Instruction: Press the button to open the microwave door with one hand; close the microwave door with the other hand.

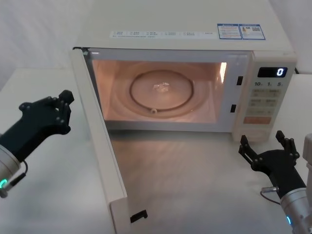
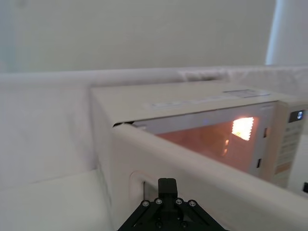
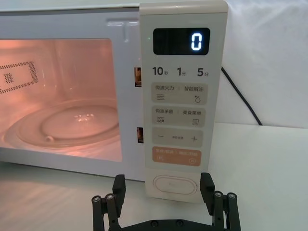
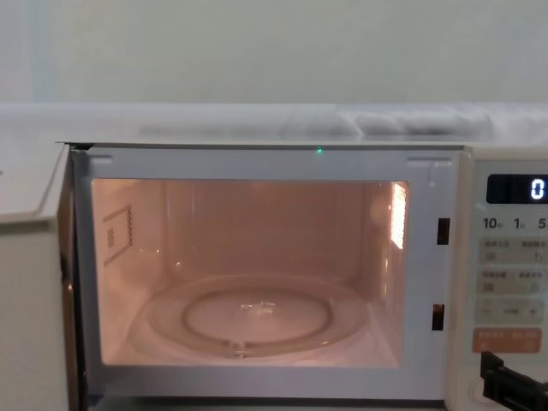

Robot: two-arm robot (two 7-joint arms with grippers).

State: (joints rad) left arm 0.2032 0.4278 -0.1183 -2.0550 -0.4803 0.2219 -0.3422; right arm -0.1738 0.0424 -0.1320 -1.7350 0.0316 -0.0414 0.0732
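Note:
The microwave door [image 1: 102, 161] stands wide open, swung out on its left hinge toward me. Its top edge crosses the left wrist view as door [image 2: 202, 178]. The cavity is lit, with a glass turntable [image 1: 162, 91] inside. My left gripper [image 1: 64, 105] hovers to the left of the open door on its outer side, fingers together with nothing held; it also shows as gripper [image 2: 167, 185]. My right gripper [image 1: 262, 138] is open, just in front of the control panel. In the right wrist view the cream oval button [image 3: 174, 184] sits between the spread fingers of that gripper [image 3: 162, 180], untouched.
The control panel [image 3: 179, 96] shows "0" on its display, with an orange key above the button. A black power cord [image 3: 240, 98] runs along the wall on the microwave's right. White tabletop [image 1: 195, 185] lies in front of the cavity.

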